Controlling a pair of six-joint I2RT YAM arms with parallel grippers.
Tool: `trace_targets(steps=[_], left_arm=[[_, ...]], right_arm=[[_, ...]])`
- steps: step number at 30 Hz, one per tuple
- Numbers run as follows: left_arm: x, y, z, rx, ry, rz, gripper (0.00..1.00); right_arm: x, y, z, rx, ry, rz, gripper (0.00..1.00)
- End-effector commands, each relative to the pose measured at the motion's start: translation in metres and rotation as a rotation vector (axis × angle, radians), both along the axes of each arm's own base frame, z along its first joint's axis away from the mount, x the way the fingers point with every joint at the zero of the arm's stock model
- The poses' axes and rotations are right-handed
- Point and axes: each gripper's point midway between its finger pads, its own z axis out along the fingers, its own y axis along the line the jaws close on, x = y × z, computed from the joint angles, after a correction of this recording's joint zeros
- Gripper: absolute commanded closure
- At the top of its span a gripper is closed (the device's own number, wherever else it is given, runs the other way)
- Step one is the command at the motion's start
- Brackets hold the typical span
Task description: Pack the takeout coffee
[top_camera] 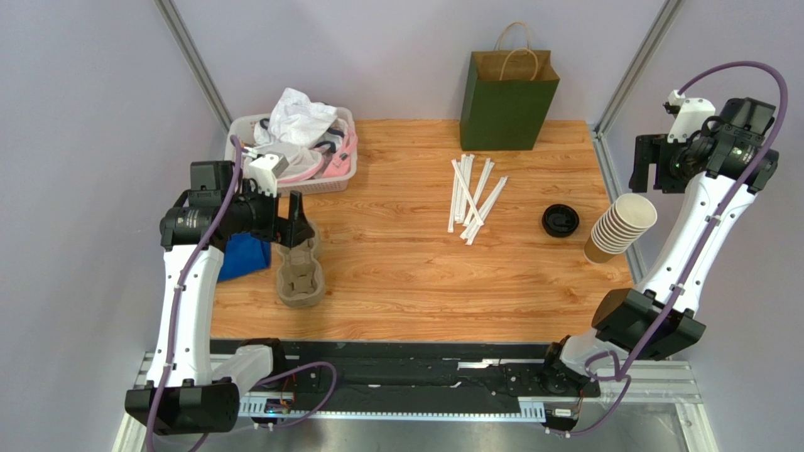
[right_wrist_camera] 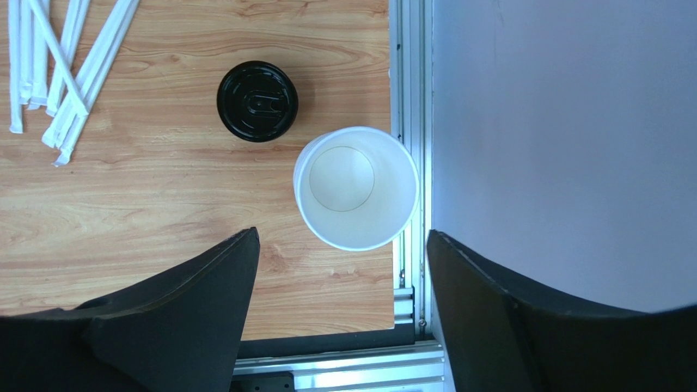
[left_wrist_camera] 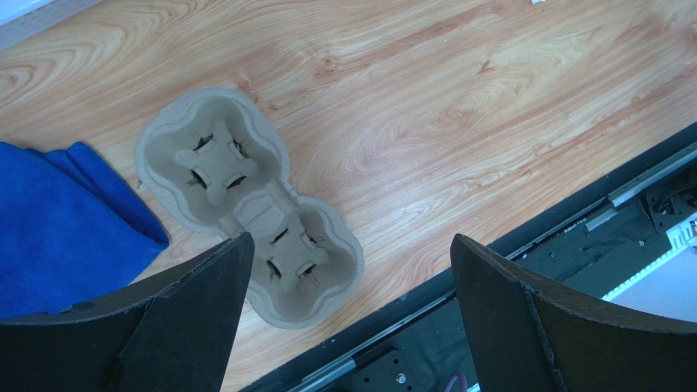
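No takeout coffee with its lid on is in view. A stack of brown paper cups (top_camera: 618, 229) leans at the table's right edge; its white inside faces up (right_wrist_camera: 355, 188). A loose round black lid (top_camera: 560, 220) (right_wrist_camera: 257, 101) lies on the wood just left of the stack. My right gripper (top_camera: 649, 168) (right_wrist_camera: 342, 237) hangs open high above the stack, holding nothing. My left gripper (top_camera: 296, 222) (left_wrist_camera: 350, 245) is open and empty over a grey-brown pulp cup carrier (top_camera: 300, 271) (left_wrist_camera: 245, 204) that lies flat at the left.
A green paper bag (top_camera: 508, 99) stands upright at the back. Wrapped white straws (top_camera: 474, 196) (right_wrist_camera: 57, 65) lie scattered mid-table. A white basket (top_camera: 342, 177) of crumpled things sits back left. A blue cloth (top_camera: 243, 256) (left_wrist_camera: 65, 229) lies beside the carrier. A metal rail (right_wrist_camera: 407, 82) borders the right edge.
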Motion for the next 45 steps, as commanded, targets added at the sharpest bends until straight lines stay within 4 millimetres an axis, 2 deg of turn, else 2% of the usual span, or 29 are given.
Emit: trace_targets(steps=[1,6,8,13,16,17,18,25,29,40,45], left_arm=[[-0.006,-0.008,0.015,-0.018,-0.040,-0.069,0.01],[-0.009,-0.013,0.014,-0.045,0.035,-0.104,0.01],[-0.011,-0.015,0.020,-0.050,0.047,-0.121,0.01],[-0.009,-0.016,0.030,-0.052,0.056,-0.129,0.01],[-0.010,-0.017,0.030,-0.060,0.071,-0.135,0.01],[-0.012,-0.017,0.029,-0.061,0.080,-0.133,0.01],[-0.012,-0.019,0.030,-0.060,0.081,-0.140,0.01],[-0.017,-0.018,0.034,-0.044,0.085,-0.148,0.01],[-0.018,-0.019,0.034,-0.055,0.091,-0.148,0.01],[-0.014,-0.017,0.035,-0.037,0.090,-0.148,0.01],[-0.014,-0.018,0.037,-0.044,0.086,-0.149,0.01]], right_arm=[[-0.046,0.017,-0.027,0.069,0.248,-0.038,0.22],[-0.041,0.005,-0.039,0.052,0.302,-0.061,0.33],[-0.040,0.003,-0.043,0.039,0.316,-0.055,0.36],[-0.036,0.011,-0.055,0.041,0.337,-0.021,0.41],[-0.030,0.011,-0.064,0.020,0.348,-0.014,0.47],[-0.028,0.012,-0.068,0.028,0.358,-0.009,0.53],[-0.027,0.012,-0.070,0.036,0.363,-0.012,0.55],[-0.018,0.023,-0.083,0.054,0.391,0.013,0.56],[-0.015,0.028,-0.090,0.066,0.408,0.028,0.61],[-0.018,0.033,-0.108,0.091,0.460,0.032,0.64],[-0.020,0.033,-0.112,0.083,0.465,0.037,0.73]])
